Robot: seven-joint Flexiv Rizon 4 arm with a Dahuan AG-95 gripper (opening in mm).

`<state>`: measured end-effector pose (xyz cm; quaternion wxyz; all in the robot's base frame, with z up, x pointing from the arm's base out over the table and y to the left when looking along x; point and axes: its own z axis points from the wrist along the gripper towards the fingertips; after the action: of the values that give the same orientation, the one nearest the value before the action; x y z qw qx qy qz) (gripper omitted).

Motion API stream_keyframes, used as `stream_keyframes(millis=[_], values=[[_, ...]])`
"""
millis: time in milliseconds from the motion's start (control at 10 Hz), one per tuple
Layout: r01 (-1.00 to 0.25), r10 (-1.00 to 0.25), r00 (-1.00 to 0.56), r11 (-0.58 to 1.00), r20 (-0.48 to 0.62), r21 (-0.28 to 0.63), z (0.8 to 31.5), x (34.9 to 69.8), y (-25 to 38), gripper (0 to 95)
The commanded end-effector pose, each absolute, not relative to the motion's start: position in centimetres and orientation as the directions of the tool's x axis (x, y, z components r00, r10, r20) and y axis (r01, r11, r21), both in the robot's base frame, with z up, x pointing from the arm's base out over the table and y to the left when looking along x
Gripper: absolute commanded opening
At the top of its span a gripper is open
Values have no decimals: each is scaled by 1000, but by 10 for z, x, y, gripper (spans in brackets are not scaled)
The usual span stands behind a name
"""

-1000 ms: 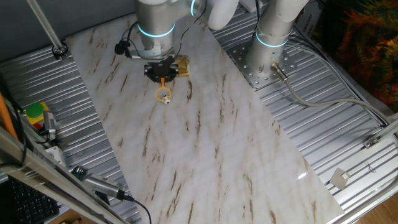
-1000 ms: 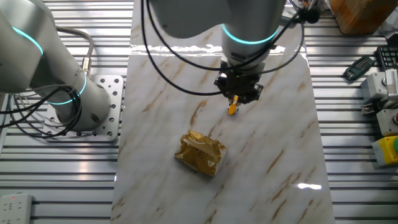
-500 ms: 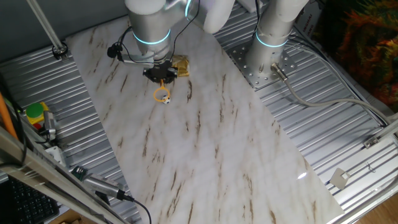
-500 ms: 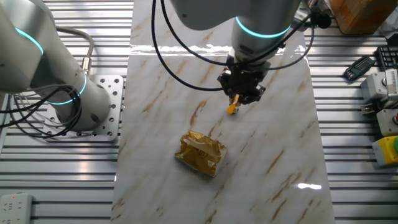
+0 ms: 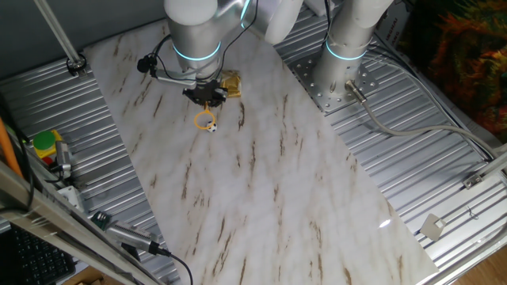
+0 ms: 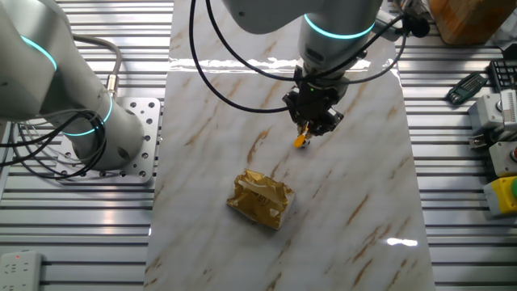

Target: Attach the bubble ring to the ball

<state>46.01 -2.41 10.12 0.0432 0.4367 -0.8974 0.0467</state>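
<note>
currently: gripper (image 5: 206,100) closed on the handle of the bubble ring (image 5: 207,119), hoop hanging low over the marble tabletop (image 5: 261,182), the ball (image 5: 211,127) at its lower rim. gold foil wrapper (image 6: 260,199) nearby. risk: an off-centre descent could let the rim nudge the ball and roll it away.

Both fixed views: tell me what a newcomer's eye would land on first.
The silver arm's dark pincer draws the eye at the far end of the marble board, gripping the handle of the orange bubble ring, whose hoop hangs over the tiny black-and-white ball. Next comes the crumpled gold foil wrapper, lying alone on the board, apart from the pincer.
</note>
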Motion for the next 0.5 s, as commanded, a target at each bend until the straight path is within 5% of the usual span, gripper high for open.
stream_keyframes(millis=[100,500], values=[[-780,-771,-625,624,122,-50,101,460,-25,0],[-776,-767,-630,630,119,-46,101,460,-25,0]])
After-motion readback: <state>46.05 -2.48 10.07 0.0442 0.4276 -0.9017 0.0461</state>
